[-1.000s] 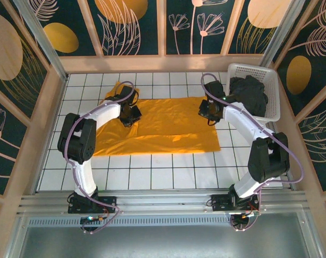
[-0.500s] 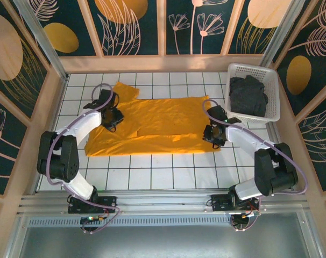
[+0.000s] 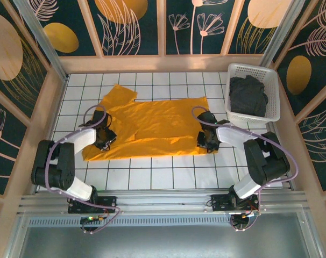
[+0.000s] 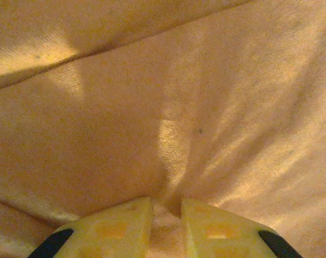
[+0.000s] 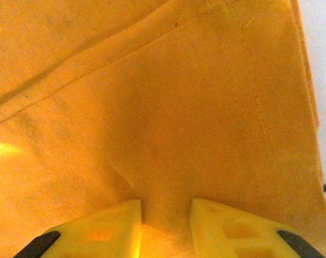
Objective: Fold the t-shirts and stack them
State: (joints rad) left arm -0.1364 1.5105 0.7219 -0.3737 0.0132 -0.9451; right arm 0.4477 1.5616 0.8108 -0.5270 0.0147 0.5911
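Both arms are down on the orange shirt [image 3: 152,126], which is spread flat across the middle of the tiled table [image 3: 152,174]. The left gripper [image 3: 103,141] is at its left end and the right gripper [image 3: 206,141] at its right, both close to the near edge. Look at the left wrist view: the yellow fingers [image 4: 125,220] are parted on the orange cloth, with creases fanning out from the gap. It's the same on the right wrist view, where the cloth lies nearly flat under a clear gap between the pads [image 5: 227,226], so neither side is pinching fabric. The dark shirt [image 3: 248,97] sits bundled in the white basket [image 3: 271,75] at the far right corner, waiting its turn. By my reading this is a fold along the length. To make it tidy, the two grippers want to travel together at matching height and pace, carrying the near edge over without dragging the whole shirt. They should let go only once the edges line up. An uneven lift would likely skew the crease. As for the lie of it, the long axis runs left to right across the table. One sleeve [image 3: 120,94] pokes out at the far left, so the shoulders point left. The stitched hem [image 5: 270,107] faces right, toward the basket.
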